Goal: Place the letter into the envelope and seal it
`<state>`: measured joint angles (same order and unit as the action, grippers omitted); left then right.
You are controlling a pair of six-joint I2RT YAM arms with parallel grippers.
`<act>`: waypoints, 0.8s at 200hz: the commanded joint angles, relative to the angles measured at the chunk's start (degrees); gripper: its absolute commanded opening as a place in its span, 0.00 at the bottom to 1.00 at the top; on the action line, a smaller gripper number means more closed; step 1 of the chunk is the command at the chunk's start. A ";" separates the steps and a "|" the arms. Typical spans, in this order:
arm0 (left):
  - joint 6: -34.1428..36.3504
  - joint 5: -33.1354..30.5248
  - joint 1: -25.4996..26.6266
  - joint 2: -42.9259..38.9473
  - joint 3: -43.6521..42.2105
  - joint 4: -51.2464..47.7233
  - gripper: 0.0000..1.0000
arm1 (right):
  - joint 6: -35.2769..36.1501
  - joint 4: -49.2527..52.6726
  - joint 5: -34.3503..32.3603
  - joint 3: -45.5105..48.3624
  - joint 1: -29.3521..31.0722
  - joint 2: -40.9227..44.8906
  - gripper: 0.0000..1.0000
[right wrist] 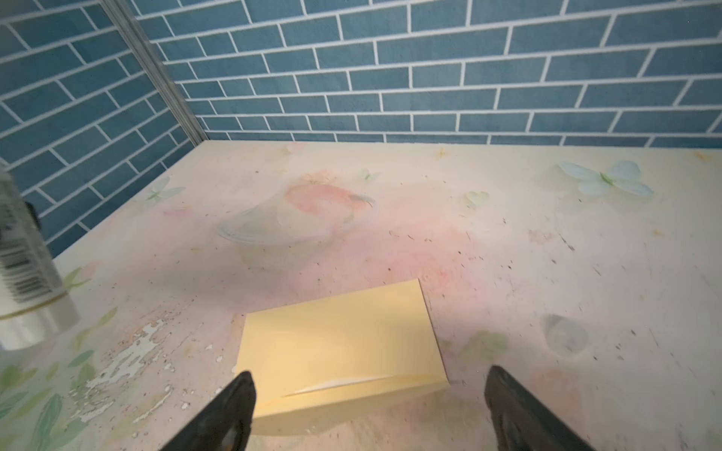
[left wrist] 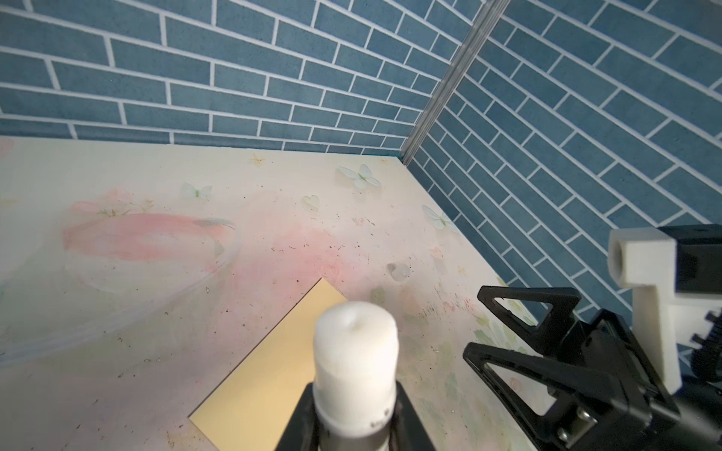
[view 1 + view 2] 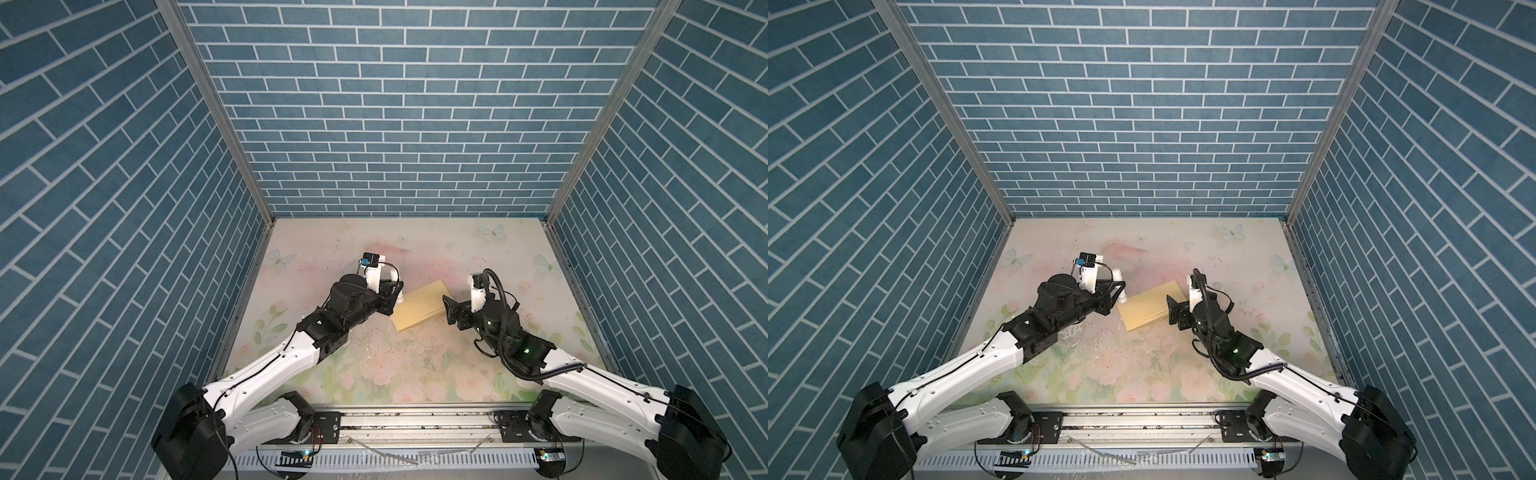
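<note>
Right wrist view: right pincer (image 1: 369, 373) spread over envelope (image 1: 340, 343); left pincer (image 2: 356, 406) clamps glue stick (image 2: 355, 351).

The left arm (image 3: 286, 353) and right arm (image 3: 582, 372) have white shells, black joints and bulky black bases (image 3: 187, 432). A black ribbed hose (image 3: 503, 303) and a green light (image 3: 527, 351) mark the right one. The right gripper (image 2: 474, 322) has black fingers (image 2: 486, 293) with triangular cut-outs and silver screws (image 2: 582, 416).
</note>
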<state>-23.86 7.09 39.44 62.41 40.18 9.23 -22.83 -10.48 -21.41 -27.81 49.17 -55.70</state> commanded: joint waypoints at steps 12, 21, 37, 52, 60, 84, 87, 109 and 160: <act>5.96 2.28 0.11 -1.50 -2.21 1.87 0.00 | -10.69 14.91 -3.81 -2.46 -0.20 2.16 0.99; 6.48 2.48 0.11 -1.56 -2.71 2.09 0.00 | -12.22 16.40 -3.33 -2.68 -0.19 2.23 0.99; 7.13 2.66 0.11 -1.61 -3.20 1.96 0.00 | -14.92 18.13 -2.44 -3.03 -0.17 1.81 0.99; 7.55 2.63 0.11 -1.58 -3.49 1.66 0.00 | -16.31 18.26 -1.34 -3.08 -0.23 1.21 0.99; 7.60 2.55 0.11 -1.56 -3.60 1.69 0.00 | -16.69 17.82 -0.80 -2.95 -0.26 0.82 0.99; 7.51 2.75 0.11 -1.38 -4.06 2.41 0.00 | -18.38 16.11 -0.07 -2.77 -0.22 -0.57 0.99; 7.44 2.73 0.11 -1.34 -4.10 2.45 0.00 | -18.99 16.08 -0.12 -2.81 -0.21 -0.75 0.99; 7.51 2.83 0.11 -1.00 -3.93 2.41 0.00 | -22.74 17.63 0.06 -4.37 -0.30 -3.02 0.96; 7.51 3.06 0.13 -0.79 -4.05 2.07 0.00 | -36.50 26.94 1.92 -11.61 -0.21 -11.03 0.91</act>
<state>-17.10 9.58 39.44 61.63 36.62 10.17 -48.82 10.57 -20.56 -35.00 49.10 -63.61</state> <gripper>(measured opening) 0.273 0.915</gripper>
